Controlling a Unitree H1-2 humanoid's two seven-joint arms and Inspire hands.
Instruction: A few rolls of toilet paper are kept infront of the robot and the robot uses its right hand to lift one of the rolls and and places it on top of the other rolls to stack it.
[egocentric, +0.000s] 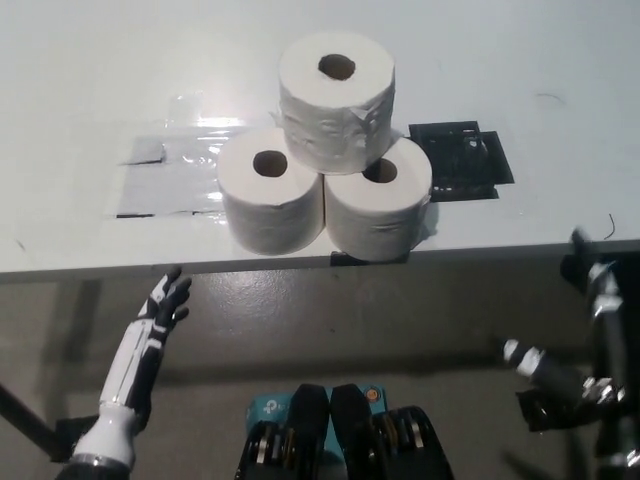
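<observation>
While I scan from the left edge, my left hand is held a little above the worktop's height, off its front edge, white with dark fingers spread and holding nothing. Beyond it on the pale surface lies a shiny clear patch of tape or film with a small grey piece at its left end.

Next come the rolls, near the front edge at the middle. I see a left bottom roll and a right bottom roll standing upright side by side and touching, each with its dark core hole facing up. On top of both, bridging the seam between them, sits the top roll, also upright, hole upward (its wrap looks a little crumpled on the right-hand face). All three are plain white and look full.

Just right of the stack, a flat black square mat lies on the worktop, its near corner partly hidden by the right bottom roll.

Farthest right, my right hand sits low beside the front corner of the worktop, well apart from the rolls. It is blurred and dark against the floor, so I cannot tell how its fingers stand.
</observation>
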